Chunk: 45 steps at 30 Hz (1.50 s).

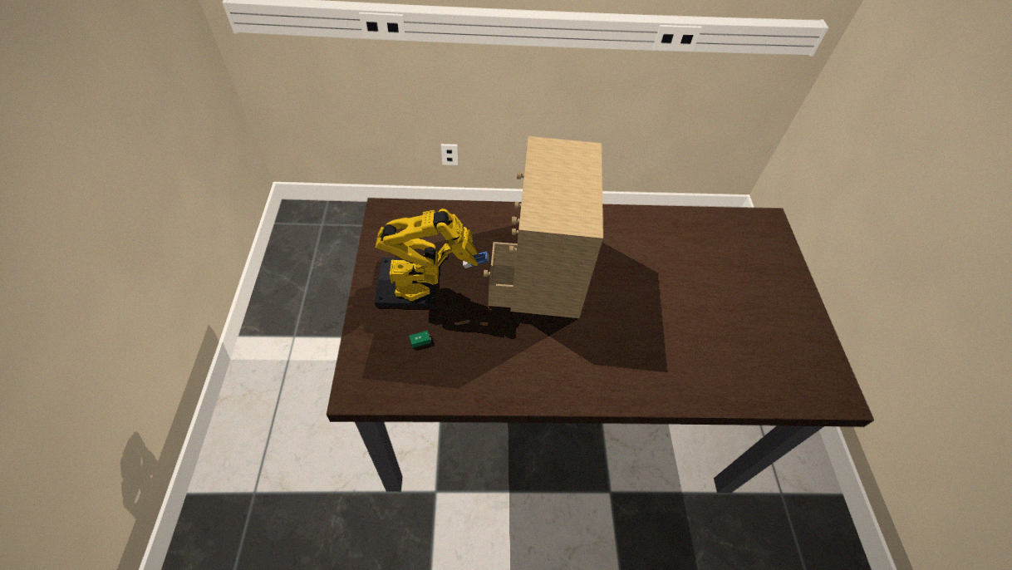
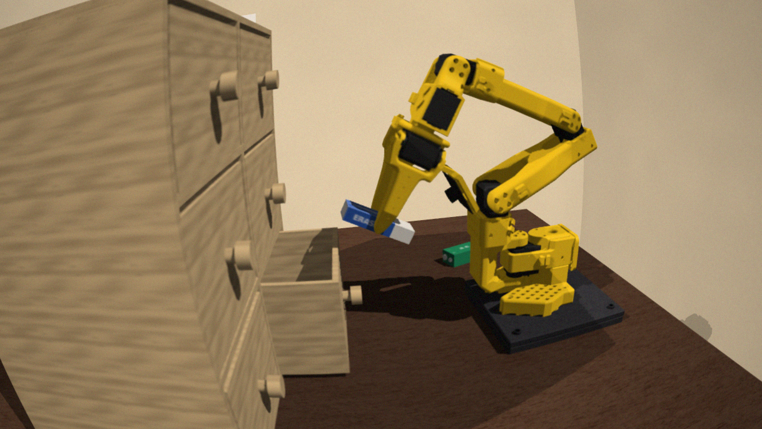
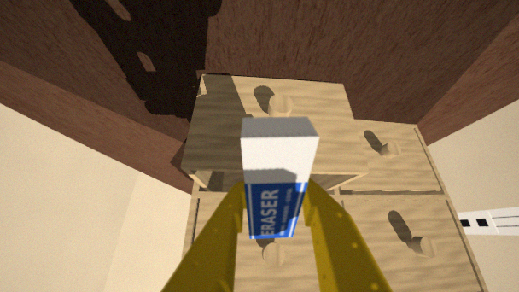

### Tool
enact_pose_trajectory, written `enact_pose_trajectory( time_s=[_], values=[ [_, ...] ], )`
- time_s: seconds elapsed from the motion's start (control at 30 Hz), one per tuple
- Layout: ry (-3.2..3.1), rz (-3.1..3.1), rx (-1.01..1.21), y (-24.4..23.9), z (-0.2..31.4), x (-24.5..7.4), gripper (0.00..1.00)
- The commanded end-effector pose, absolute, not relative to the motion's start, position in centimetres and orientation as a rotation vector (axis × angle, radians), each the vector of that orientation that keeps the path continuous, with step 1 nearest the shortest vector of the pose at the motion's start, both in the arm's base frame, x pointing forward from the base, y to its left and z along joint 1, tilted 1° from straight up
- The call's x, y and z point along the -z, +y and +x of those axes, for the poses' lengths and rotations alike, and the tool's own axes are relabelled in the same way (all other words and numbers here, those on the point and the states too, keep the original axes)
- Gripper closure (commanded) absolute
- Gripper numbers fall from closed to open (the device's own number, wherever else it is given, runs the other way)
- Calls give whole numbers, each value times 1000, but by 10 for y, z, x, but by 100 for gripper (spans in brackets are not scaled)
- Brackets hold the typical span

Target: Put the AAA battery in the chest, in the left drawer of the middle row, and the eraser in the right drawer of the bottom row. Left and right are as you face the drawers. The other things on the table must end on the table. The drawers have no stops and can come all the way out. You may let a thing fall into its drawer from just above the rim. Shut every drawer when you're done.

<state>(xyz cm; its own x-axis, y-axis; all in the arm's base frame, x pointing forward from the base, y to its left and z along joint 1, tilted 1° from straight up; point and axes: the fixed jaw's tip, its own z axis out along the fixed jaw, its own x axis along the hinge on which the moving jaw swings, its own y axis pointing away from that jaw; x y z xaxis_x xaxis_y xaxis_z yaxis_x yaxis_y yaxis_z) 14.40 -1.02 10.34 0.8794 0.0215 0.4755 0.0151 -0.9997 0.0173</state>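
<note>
My gripper (image 2: 385, 227) is shut on the blue and white eraser (image 2: 375, 219), which tilts with its white end lower. It also shows in the wrist view (image 3: 277, 171) between my yellow fingers. The wooden chest (image 2: 133, 212) has its bottom right drawer (image 2: 306, 287) pulled out; the other drawers are shut. The eraser hangs in the air above rim height, near the open drawer's front (image 2: 353, 294). In the wrist view the open drawer (image 3: 273, 128) lies behind the eraser. No view shows the AAA battery.
A green block (image 2: 457, 254) lies on the table beside my base, and also shows in the top view (image 1: 420, 340). My black base plate (image 2: 543, 314) sits close to the chest front. The table's left edge runs just behind my base.
</note>
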Motion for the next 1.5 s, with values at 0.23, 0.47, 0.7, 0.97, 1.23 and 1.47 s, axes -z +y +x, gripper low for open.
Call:
enact_pose_trajectory(
  time_s=[0.23, 0.47, 0.7, 0.97, 1.23, 1.47],
  values=[
    [36, 2990, -921, -10, 144, -120, 100],
    [32, 2949, -1039, -10, 142, -131, 100],
    [27, 2904, -1155, -10, 140, -142, 100],
    [27, 2944, -1057, -10, 140, -141, 100],
    [26, 3021, -827, -9, 140, -136, 100],
    [27, 3025, -812, -9, 138, -134, 100]
  ],
)
